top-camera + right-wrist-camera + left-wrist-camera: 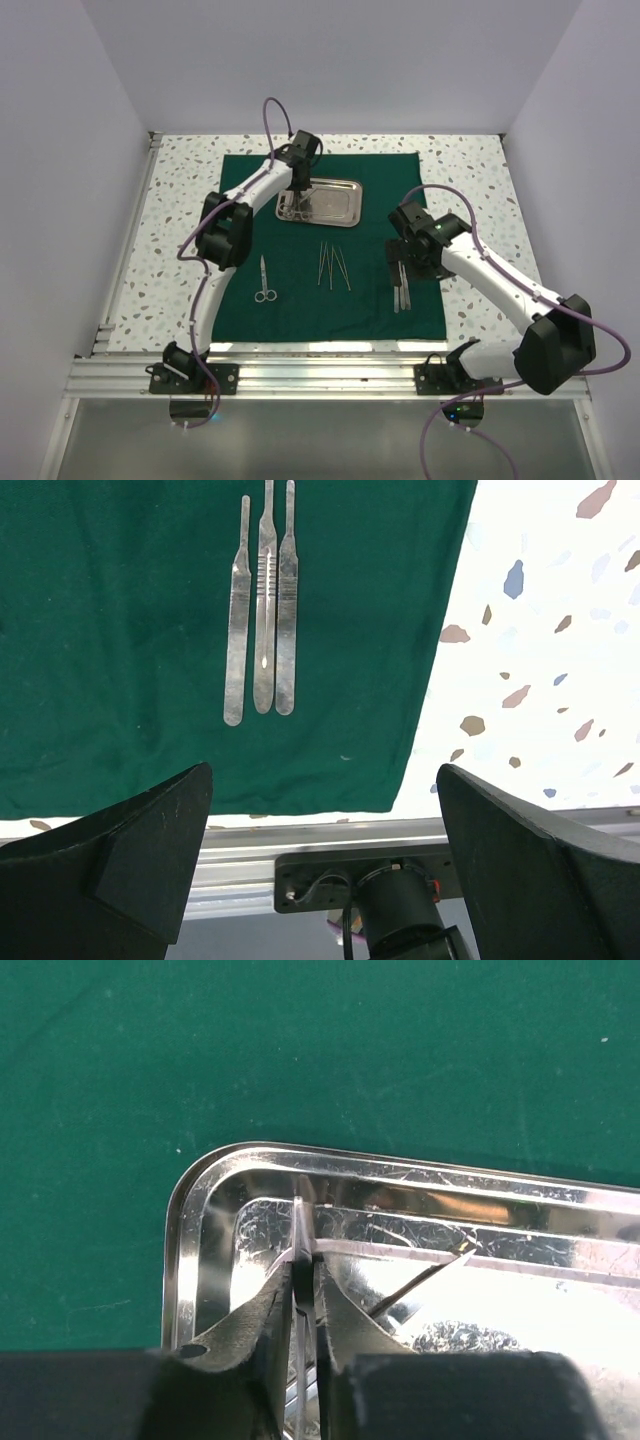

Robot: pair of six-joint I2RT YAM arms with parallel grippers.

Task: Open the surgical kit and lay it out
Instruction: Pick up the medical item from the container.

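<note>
The dark green cloth point(330, 300) of the surgical kit lies spread flat on the table. The shiny steel tray point(340, 205) sits on its far part. My left gripper point(298, 190) reaches into the tray's left end. In the left wrist view the left gripper point(305, 1270) is shut on a slim silver instrument point(303, 1225) near the tray rim point(200, 1220), and another thin instrument point(430, 1280) lies beside it. My right gripper point(322, 770) is open and holds nothing, hovering near three scalpel handles point(262, 610) laid side by side.
Scissors point(264, 280) and a few slim tweezers point(333, 266) lie in a row on the cloth. The speckled table point(540, 630) shows right of the cloth edge. A metal rail point(300, 840) and the arm base point(390, 900) run along the near edge.
</note>
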